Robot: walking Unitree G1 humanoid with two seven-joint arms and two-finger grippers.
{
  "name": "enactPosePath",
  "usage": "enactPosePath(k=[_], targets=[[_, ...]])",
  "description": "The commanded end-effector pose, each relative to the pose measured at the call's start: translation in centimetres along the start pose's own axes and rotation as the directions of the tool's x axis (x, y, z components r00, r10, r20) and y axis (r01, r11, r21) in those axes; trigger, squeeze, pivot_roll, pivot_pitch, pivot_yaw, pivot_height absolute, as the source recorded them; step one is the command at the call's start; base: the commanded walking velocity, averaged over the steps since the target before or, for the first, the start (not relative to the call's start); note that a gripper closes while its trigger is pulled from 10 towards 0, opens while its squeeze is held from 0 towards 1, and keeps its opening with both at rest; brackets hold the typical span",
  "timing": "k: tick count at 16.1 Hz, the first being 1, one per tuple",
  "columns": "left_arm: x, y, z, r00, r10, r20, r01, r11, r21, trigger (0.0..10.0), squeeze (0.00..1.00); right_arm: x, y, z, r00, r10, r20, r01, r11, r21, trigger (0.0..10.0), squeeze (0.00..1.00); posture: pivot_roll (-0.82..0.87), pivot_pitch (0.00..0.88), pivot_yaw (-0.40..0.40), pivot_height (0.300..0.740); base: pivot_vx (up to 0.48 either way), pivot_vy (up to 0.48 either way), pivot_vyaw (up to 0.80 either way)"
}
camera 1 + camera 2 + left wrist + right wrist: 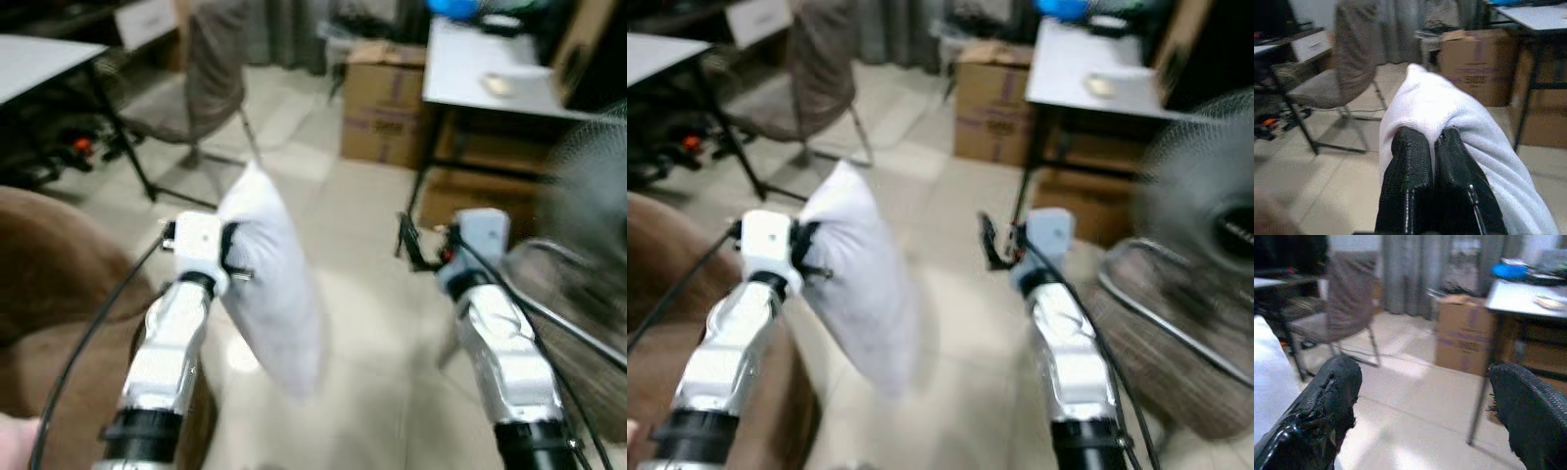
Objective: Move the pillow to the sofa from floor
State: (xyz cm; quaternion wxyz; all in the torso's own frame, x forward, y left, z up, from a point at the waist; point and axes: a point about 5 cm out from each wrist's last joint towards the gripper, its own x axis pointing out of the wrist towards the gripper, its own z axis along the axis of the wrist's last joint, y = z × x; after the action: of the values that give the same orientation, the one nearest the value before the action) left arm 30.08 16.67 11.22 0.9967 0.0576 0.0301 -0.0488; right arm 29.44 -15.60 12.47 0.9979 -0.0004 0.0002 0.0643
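Note:
A white pillow point(272, 284) hangs in the air above the tiled floor, held by its edge. My left gripper point(1432, 147) is shut on the pillow point(1449, 117), its two black fingers pinching the fabric. From the head, the left gripper point(231, 257) sits at the pillow's left side. The brown sofa point(49, 294) lies at the lower left, under and beside my left arm. My right gripper point(1425, 396) is raised to the right of the pillow with its fingers wide apart and nothing between them; its wrist point(470, 245) shows at mid-right.
A grey chair point(196, 78) stands ahead on the left beside a white desk point(39, 59). Cardboard boxes point(382, 103) sit under and beside a white table point(490, 69) ahead right. A fan point(588, 196) stands at the right edge.

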Motion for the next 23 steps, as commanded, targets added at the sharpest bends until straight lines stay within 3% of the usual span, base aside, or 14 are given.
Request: enactPosePath(k=[1,10,16,18,21,23], targets=[[0.3,-0.3,1.6,0.997,-0.007,0.079,0.007,1.000,0.003,10.0,0.00,0.0,-0.8,0.1,1.000,-0.022,0.009,0.023,0.999,-0.022,10.0,0.00,-0.03,0.000,0.046,0.740,0.379,0.000,0.80],[0.6,-0.2,2.4,0.994,-0.015,0.107,0.012,1.000,0.026,10.0,0.00,0.3,-0.8,0.2,1.000,-0.019,0.023,0.019,1.000,-0.023,10.0,0.00,-0.02,0.000,0.050,0.740,0.377,0.000,0.80],[1.2,0.0,4.4,0.983,-0.004,0.182,-0.006,0.999,0.049,10.0,0.00,0.3,-1.8,0.4,0.999,-0.034,0.033,0.034,0.999,-0.017,10.0,0.00,-0.02,0.000,0.051,0.740,0.376,0.000,0.00],[1.4,0.3,5.2,0.976,0.039,0.216,-0.055,0.996,0.068,10.0,0.00,0.4,-2.0,0.5,0.999,-0.033,0.037,0.034,0.999,-0.021,10.0,0.00,-0.03,0.000,0.049,0.740,0.366,0.000,0.00],[1.5,2.3,7.1,0.929,0.202,0.309,-0.233,0.970,0.066,10.0,0.00,0.6,-2.2,0.9,0.999,-0.011,0.051,0.012,1.000,-0.023,10.0,0.00,-0.03,0.000,0.040,0.740,0.333,0.000,0.00],[1.3,3.0,7.1,0.918,0.259,0.300,-0.272,0.962,0.002,10.0,0.00,0.7,-2.1,1.1,0.999,0.006,0.054,-0.005,1.000,-0.027,10.0,0.00,-0.03,0.000,0.037,0.740,0.139,0.000,0.00]])
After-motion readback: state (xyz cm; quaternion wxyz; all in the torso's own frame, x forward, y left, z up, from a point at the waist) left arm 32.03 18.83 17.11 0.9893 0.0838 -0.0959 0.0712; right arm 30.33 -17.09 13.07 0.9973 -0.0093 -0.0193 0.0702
